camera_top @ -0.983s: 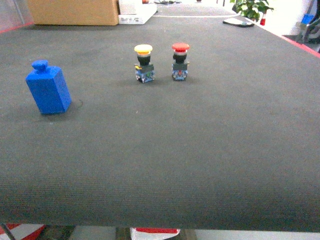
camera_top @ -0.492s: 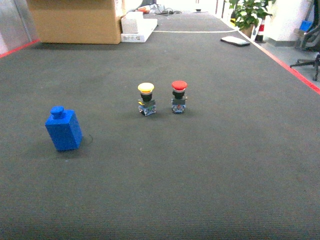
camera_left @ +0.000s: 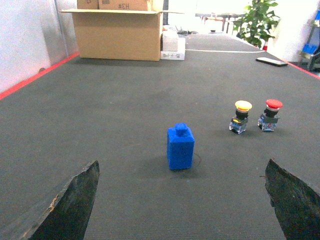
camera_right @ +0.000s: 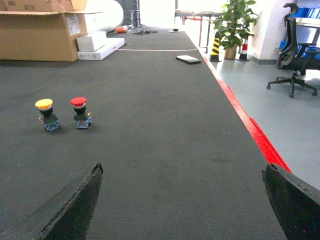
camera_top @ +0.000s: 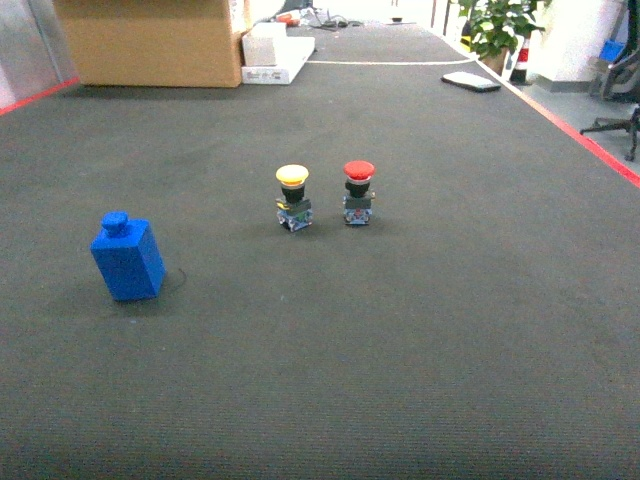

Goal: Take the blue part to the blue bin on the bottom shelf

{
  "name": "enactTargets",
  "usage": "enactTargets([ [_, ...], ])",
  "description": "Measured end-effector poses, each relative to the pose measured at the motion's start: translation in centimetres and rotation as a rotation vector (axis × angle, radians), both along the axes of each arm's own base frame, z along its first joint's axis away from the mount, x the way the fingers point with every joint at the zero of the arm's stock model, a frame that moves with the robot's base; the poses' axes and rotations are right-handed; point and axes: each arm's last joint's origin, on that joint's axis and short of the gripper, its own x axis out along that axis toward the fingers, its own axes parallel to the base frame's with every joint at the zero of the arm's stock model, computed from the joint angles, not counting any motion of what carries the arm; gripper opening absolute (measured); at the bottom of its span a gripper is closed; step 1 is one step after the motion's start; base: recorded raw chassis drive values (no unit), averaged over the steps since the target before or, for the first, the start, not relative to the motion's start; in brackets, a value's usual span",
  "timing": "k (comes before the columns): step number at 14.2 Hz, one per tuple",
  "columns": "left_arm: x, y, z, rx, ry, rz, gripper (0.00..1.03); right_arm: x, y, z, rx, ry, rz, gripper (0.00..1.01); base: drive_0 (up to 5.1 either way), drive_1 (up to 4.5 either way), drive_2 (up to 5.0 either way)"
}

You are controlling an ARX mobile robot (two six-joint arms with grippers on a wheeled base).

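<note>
The blue part (camera_top: pixel 128 257), a blue block with a round knob on top, stands upright on the dark mat at the left in the head view. In the left wrist view the blue part (camera_left: pixel 180 146) stands ahead of my left gripper (camera_left: pixel 182 172), which is open and empty, well short of it. My right gripper (camera_right: pixel 182 175) is open too, with only bare mat between its fingers. Neither gripper shows in the head view. The blue bin and the bottom shelf are out of view.
Two push buttons stand side by side mid-mat, one yellow-capped (camera_top: pixel 292 197), one red-capped (camera_top: pixel 358 193). A cardboard box (camera_top: pixel 150 40) and a white box (camera_top: pixel 275 50) sit at the far end. A red strip (camera_right: pixel 252 130) edges the mat on the right; an office chair (camera_right: pixel 295 50) stands beyond.
One second ago the head view was tilted further down over the mat; it has since tilted up, so all objects sit lower in the picture. Nothing has shifted in the last half second.
</note>
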Motion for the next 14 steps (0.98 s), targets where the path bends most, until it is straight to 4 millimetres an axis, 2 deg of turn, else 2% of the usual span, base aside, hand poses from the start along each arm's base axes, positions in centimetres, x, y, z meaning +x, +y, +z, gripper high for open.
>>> enactTargets([
  [7, 0.0, 0.0, 0.0, 0.000, 0.000, 0.000, 0.98, 0.0, 0.0, 0.0, 0.000, 0.000, 0.000, 0.98, 0.0, 0.00, 0.0],
  [8, 0.0, 0.0, -0.3, -0.012, 0.076, 0.060, 0.98, 0.0, 0.0, 0.0, 0.000, 0.000, 0.000, 0.98, 0.0, 0.00, 0.0],
  [9, 0.3, -0.8, -0.2, -0.012, 0.266, 0.199, 0.98, 0.0, 0.0, 0.0, -0.001, 0.001, -0.001, 0.98, 0.0, 0.00, 0.0],
  [11, 0.8, -0.9, -0.6, -0.010, 0.279, 0.401, 0.98, 0.0, 0.0, 0.0, 0.000, 0.002, 0.000, 0.98, 0.0, 0.00, 0.0],
  [14, 2.8, -1.9, -0.4, -0.030, 0.258, 0.356, 0.98, 0.0, 0.0, 0.0, 0.000, 0.001, 0.000, 0.98, 0.0, 0.00, 0.0],
])
